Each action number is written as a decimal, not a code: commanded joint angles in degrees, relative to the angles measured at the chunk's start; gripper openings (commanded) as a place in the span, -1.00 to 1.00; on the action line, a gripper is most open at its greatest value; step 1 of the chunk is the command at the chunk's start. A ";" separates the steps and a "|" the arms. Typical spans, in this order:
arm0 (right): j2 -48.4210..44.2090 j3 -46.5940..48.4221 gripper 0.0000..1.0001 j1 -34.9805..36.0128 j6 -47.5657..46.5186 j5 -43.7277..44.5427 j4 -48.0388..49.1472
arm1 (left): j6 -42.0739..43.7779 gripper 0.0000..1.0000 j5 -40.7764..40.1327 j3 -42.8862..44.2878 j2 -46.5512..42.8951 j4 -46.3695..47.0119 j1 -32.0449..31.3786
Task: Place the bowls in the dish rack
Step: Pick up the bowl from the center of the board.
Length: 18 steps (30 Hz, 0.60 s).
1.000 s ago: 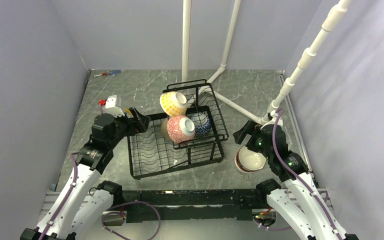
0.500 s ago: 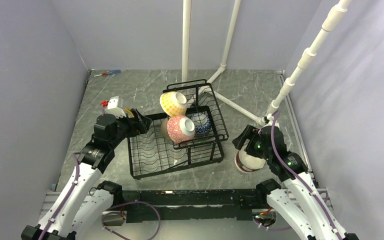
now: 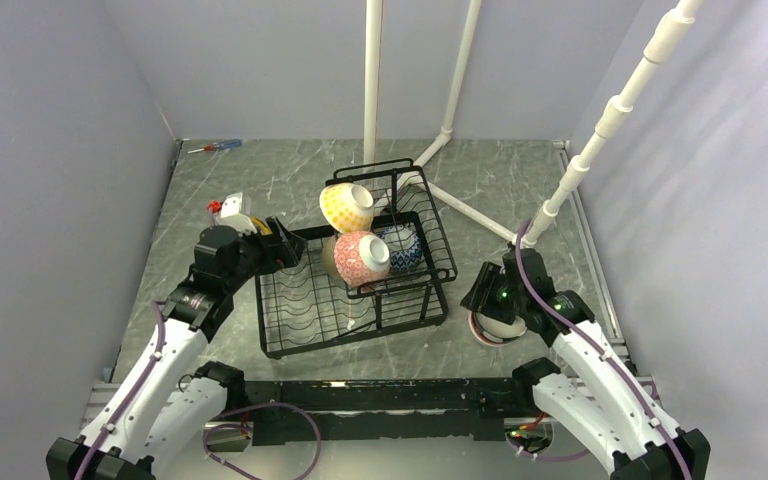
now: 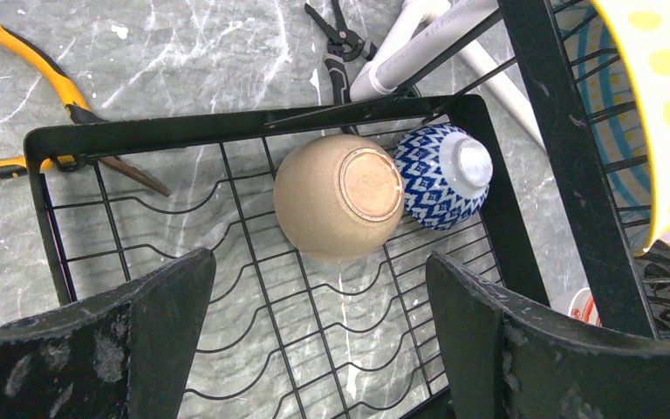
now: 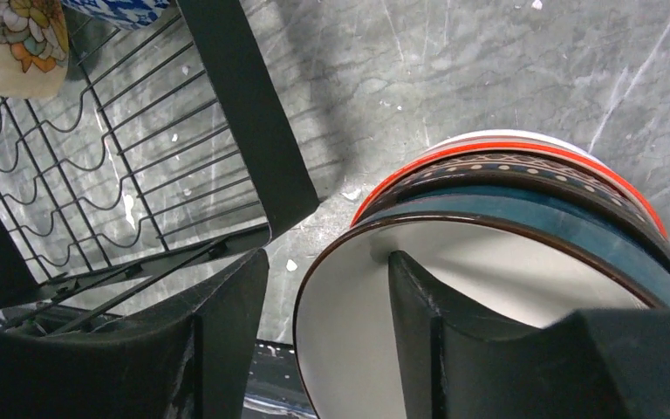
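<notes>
L pincer (image 3: 282, 240) hangs over the rack's (image 3: 290, 312) left rim, jaws wide apart w/ nothing between them; its wrist cam looks at a slant through the gap (image 4: 323, 349) at the rack floor. In there I've got a tan bowl (image 4: 338, 195) tipped on its side, foot toward the cam, touching a blue bowl (image 4: 442, 175) at the rack's far right corner. Up on the slanted top tier a yellow bowl (image 3: 346, 206) leans at the far end and a pink bowl (image 3: 362, 257) sits at the near end, both on their sides. R pincer (image 3: 485, 290) is down on the stack (image 3: 495, 328), which stands on the desk (image 3: 260, 180) just right of the rack's near right corner, toward the desk's near edge. From the R wrist cam, the jaws (image 5: 323, 271) are apart and straddle the rim of the top teal bowl (image 5: 506, 223): one finger inside on the white lining, the other outside, w/ a sliver of desk showing btw it and the rim, so not clamped. Under the teal one I see a dark patterned bowl and a red-rimmed one; can't tell how many more. Orange pliers (image 4: 44, 61) lie on the desk by the rack's far left corner, one tip poking under the rim.
</notes>
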 commanded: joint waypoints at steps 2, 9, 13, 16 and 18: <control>0.18 0.20 -0.04 0.02 -0.57 -0.99 2.23 | -0.66 0.90 0.77 -0.85 -0.69 2.71 0.09; 0.11 1.28 -0.76 -0.02 -1.75 -1.05 2.16 | -0.35 0.90 0.29 -0.43 -1.27 2.05 0.10; -0.53 2.54 -1.00 -0.03 -2.81 -1.90 1.94 | 0.20 0.90 0.12 0.13 -1.44 1.28 0.07; -1.20 3.06 -1.00 -0.03 -3.43 -3.15 2.25 | 0.53 0.90 0.01 0.62 -1.62 0.65 0.15; -1.68 3.19 -1.00 -0.01 -4.10 -4.17 2.63 | 0.70 0.90 -0.23 0.65 -1.79 0.55 0.10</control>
